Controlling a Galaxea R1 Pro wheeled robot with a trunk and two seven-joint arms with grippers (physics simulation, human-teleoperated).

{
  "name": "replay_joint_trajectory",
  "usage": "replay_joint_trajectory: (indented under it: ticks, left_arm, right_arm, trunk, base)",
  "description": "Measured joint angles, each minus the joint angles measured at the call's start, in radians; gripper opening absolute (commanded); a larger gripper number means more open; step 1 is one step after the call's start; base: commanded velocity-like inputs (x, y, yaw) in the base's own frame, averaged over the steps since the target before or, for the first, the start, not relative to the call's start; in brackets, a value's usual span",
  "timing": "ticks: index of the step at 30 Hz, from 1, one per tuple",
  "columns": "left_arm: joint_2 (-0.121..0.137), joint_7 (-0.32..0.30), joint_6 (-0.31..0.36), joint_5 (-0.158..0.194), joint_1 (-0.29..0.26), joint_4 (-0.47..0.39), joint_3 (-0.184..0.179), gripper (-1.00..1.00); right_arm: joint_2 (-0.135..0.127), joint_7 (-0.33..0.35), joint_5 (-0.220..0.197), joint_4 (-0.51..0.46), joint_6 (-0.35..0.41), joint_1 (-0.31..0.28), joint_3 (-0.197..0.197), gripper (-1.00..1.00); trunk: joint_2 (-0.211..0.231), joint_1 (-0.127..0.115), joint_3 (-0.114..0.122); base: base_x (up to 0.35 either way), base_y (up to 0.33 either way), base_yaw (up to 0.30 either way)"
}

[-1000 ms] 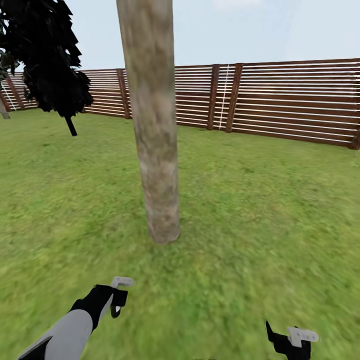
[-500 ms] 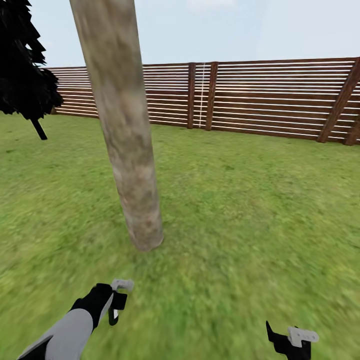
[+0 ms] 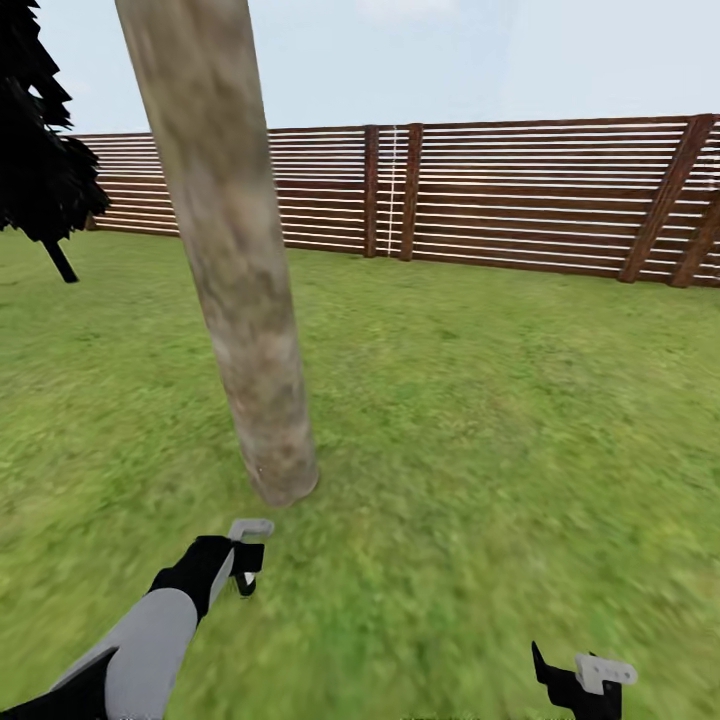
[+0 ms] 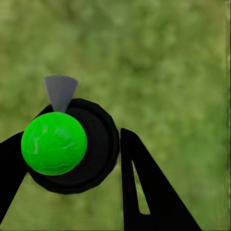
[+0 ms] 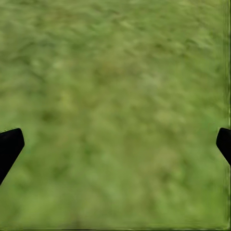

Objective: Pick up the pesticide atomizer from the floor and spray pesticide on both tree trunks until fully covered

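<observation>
Clearly the spraying step is in hand: the left gripper [image 4: 72, 163] is closed around the pesticide atomizer [image 4: 54, 143], a green ball in a black collar with a grey nozzle. The tree trunk [image 3: 235, 290] rises left of centre, just beyond it. The right gripper [image 5: 115, 144] is wide apart and empty. Next, I judge, the nozzle must be aimed at the bark.

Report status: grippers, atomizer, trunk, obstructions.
Left gripper shut on atomizer. Right gripper open over grass. Tree trunk ahead of the left arm, leaning. No obstruction visible on the lawn between.
</observation>
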Motion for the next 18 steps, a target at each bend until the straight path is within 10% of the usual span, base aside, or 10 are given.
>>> replay_joint_trajectory:
  ticks: [8,18]
  left_arm:
    - [-0.026,-0.016,-0.007,-0.007,-0.002,-0.012,-0.015,-1.00]
    - [0.007,-0.018,0.004,-0.019,-0.002,-0.071,-0.046,-1.00]
  right_arm:
    - [0.003,0.000,-0.001,0.000,0.000,0.000,0.000,1.00]
    - [0.005,0.003,0.001,0.000,0.000,0.000,0.000,1.00]
  trunk:
    - [0.000,0.000,0.000]
    - [0.000,0.000,0.000]
  base:
    - [-0.041,0.020,-0.141]
    - [-0.207,0.145,0.000]
